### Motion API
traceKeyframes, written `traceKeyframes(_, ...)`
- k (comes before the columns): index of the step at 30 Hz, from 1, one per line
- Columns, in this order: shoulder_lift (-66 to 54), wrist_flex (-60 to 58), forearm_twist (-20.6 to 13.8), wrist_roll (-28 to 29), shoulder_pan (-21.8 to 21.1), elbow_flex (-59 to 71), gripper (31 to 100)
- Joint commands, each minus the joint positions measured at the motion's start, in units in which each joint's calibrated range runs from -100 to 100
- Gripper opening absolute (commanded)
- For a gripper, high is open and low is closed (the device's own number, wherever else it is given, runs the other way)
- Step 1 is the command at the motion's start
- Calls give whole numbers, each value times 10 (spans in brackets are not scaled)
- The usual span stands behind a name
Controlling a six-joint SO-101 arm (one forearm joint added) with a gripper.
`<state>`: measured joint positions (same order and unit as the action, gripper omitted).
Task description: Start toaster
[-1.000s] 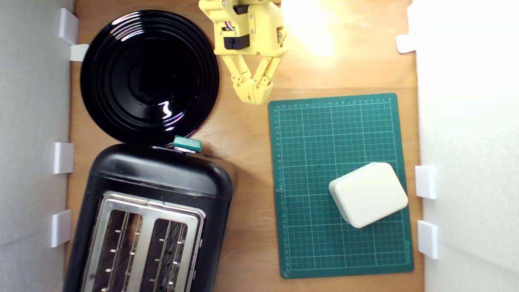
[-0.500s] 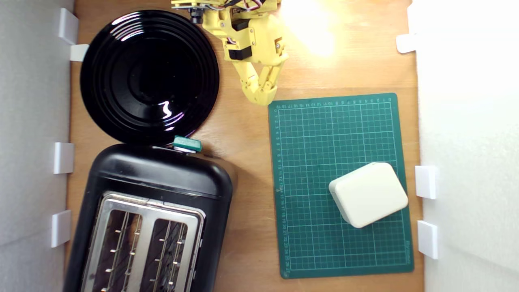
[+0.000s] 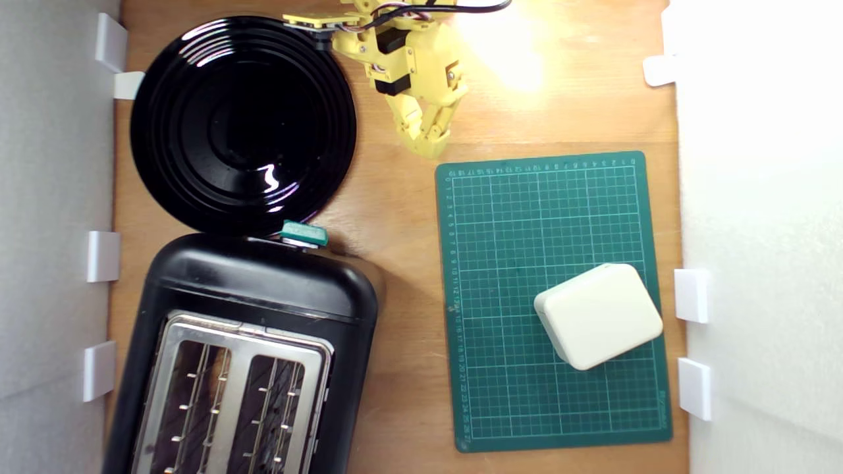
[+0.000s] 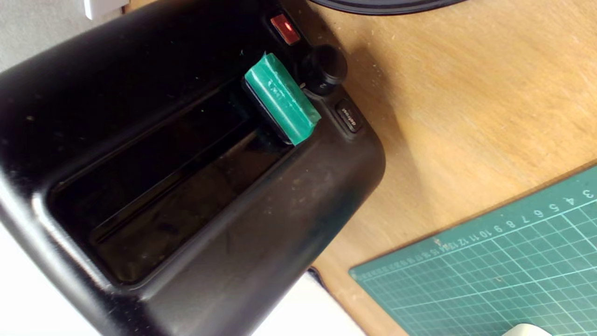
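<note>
One tabletop (image 3: pixel 402 276), wooden, carrying all. Toaster (image 3: pixel 263 289) at seven o'clock in the exterior view, teal lever (image 3: pixel 303 233) facing the arm, likely for easy pressing. Black plate (image 3: pixel 244 125) at eleven. Yellow end effector (image 3: pixel 429 146) at twelve, fingers together, empty, well apart from the lever.

The yellow arm (image 3: pixel 408 52) is seen at the far edge of the scene, near the middle of the exterior view. The gripper (image 3: pixel 429 146) is pointed toward the near side and slightly rightward, with its fingers (image 3: pixel 417 128) drawn together, nothing held.
</note>
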<state>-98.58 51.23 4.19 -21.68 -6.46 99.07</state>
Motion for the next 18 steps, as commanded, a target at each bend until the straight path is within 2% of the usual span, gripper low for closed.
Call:
traceKeyframes(1, -8, 7, -3, 2, 0, 2, 314)
traceKeyframes(18, -8, 41, -4, 1, -1, 3, 321)
